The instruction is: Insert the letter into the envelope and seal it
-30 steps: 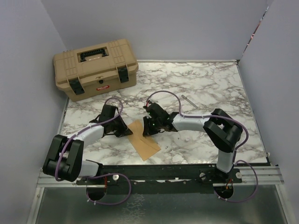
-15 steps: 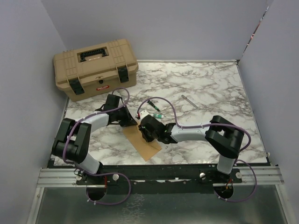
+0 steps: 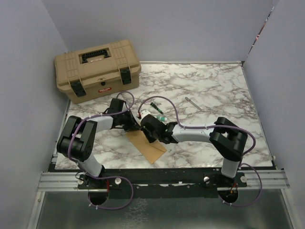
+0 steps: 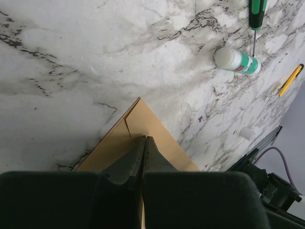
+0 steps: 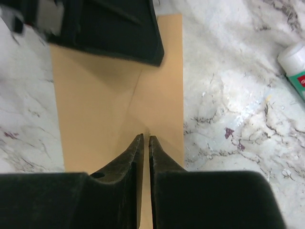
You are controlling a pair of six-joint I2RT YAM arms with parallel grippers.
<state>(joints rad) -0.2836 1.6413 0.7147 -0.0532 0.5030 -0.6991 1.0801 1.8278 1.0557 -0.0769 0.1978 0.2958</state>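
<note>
Here's the right gripper (image 5: 145, 137) coming in from the bottom of the picture, jaws all but closed, just a thin slit between the two dark fingers. The tips sit right over the envelope (image 5: 95, 95), and whether they press on the paper is hard to say. The envelope lies flat on the marble worktop (image 5: 228, 86), plain brown, with a faint crease slanting down its face towards the fingertips. Up top, a black casing (image 5: 109, 28) covers the envelope's far end. Out at the right edge, well apart from the paper, a white-capped glue stick (image 5: 294, 59) with a green label lies on the worktop.
</note>
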